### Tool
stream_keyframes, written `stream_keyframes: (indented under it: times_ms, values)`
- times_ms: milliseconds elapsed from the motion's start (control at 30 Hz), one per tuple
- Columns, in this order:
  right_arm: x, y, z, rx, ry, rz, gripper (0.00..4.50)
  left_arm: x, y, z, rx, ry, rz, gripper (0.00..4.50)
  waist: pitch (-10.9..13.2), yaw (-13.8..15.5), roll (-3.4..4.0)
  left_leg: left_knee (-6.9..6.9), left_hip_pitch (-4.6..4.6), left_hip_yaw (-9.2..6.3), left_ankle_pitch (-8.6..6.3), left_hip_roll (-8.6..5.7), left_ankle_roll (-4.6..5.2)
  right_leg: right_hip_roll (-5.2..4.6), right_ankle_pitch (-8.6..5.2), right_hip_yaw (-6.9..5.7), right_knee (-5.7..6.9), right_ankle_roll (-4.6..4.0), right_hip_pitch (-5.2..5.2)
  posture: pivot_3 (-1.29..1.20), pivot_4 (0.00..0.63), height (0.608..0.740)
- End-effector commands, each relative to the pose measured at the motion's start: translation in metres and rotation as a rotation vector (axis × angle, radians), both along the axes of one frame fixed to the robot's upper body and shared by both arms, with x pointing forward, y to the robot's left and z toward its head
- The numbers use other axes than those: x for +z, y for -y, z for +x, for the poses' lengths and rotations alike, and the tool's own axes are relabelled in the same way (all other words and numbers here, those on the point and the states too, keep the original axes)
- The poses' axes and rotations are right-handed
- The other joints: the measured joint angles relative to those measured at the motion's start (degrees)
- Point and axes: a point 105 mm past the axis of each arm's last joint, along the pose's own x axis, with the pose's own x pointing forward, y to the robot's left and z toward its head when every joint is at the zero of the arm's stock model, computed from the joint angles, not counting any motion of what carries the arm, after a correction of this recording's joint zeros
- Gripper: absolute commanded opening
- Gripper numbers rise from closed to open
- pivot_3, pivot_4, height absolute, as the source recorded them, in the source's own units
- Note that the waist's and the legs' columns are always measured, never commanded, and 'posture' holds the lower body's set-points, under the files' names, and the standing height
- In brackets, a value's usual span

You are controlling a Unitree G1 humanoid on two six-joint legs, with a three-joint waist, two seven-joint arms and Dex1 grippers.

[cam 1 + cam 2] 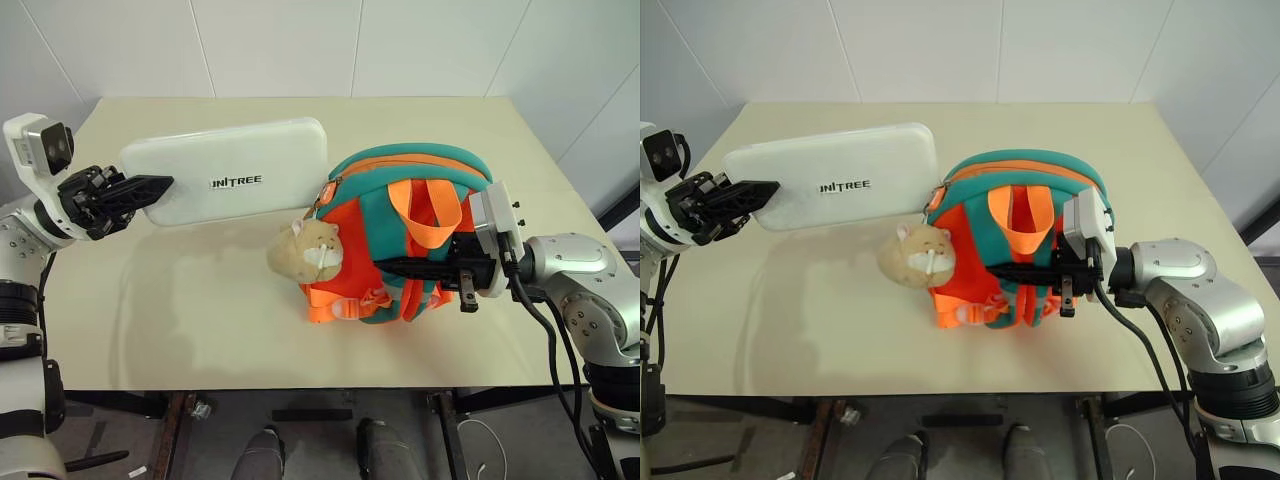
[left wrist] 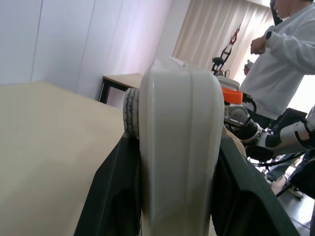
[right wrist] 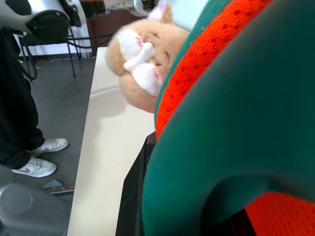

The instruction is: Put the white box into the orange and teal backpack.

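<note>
The white box (image 1: 230,180) is long and flat with dark lettering on top. It hangs tilted above the table, and its right end nearly meets the top of the orange and teal backpack (image 1: 405,185). My left gripper (image 1: 150,190) is shut on the box's left end, and in the left wrist view the box (image 2: 179,147) sits clamped between the two black fingers (image 2: 110,196). The backpack stands near the table's middle right, with its beige plush charm (image 1: 308,250) hanging on its left side. My right gripper (image 1: 400,266) is shut on the backpack's teal fabric (image 3: 236,123) from the right.
The beige table (image 1: 200,320) has bare room in front of and to the left of the backpack. A person in a white top (image 2: 280,64) stands beyond the table, and another person's legs and shoes (image 3: 29,162) are on the floor beside it.
</note>
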Motion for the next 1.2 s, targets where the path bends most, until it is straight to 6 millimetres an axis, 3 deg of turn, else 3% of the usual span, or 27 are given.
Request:
stream_keyframes:
  times_ms: [33,333,533,867,1067,1200]
  values:
    - [0.006,-0.001,-0.001,0.015,0.039,0.007,0.00,0.003,0.005,-0.019,-0.117,0.078,0.112,1.33,0.0,0.0,0.00,0.00,0.00,0.00,0.00,0.00,0.00,0.00,0.00,0.00,-0.01,0.00,0.00,0.00,0.150,0.740]
    - [0.002,0.001,0.004,0.007,0.026,-0.002,0.00,0.008,0.008,-0.015,-0.085,0.186,0.308,1.33,0.0,0.1,0.00,0.00,0.00,0.00,0.00,0.00,0.00,0.00,-0.02,0.00,-0.04,-0.03,0.00,0.00,0.150,0.740]
    - [0.000,0.001,0.007,-0.002,0.024,-0.004,0.00,0.020,0.029,-0.007,-0.119,0.361,0.389,1.33,0.0,0.2,-0.01,0.01,-0.04,0.00,-0.01,0.00,0.01,0.00,-0.01,-0.02,-0.07,-0.02,0.01,0.00,0.150,0.740]
    - [-0.005,0.000,0.006,-0.008,0.018,0.002,0.00,0.006,0.053,-0.007,-0.220,0.428,0.533,1.33,0.0,0.1,0.00,0.02,-0.02,0.00,-0.01,0.00,0.02,0.00,-0.01,0.00,-0.03,-0.01,0.01,0.00,0.150,0.740]
    - [-0.007,0.000,0.004,-0.008,0.013,0.004,0.00,-0.011,0.044,0.002,-0.190,0.426,0.717,1.33,0.0,0.1,0.00,0.03,-0.02,0.01,-0.01,0.00,0.02,0.00,-0.01,0.00,-0.03,-0.01,0.01,0.00,0.150,0.740]
    - [-0.007,0.000,0.003,-0.009,0.012,0.004,0.00,0.005,0.045,0.001,-0.171,0.424,0.607,1.32,0.0,-0.1,0.00,0.02,0.01,0.00,-0.01,0.01,0.02,0.02,-0.03,0.01,0.01,-0.03,0.01,0.00,0.150,0.740]
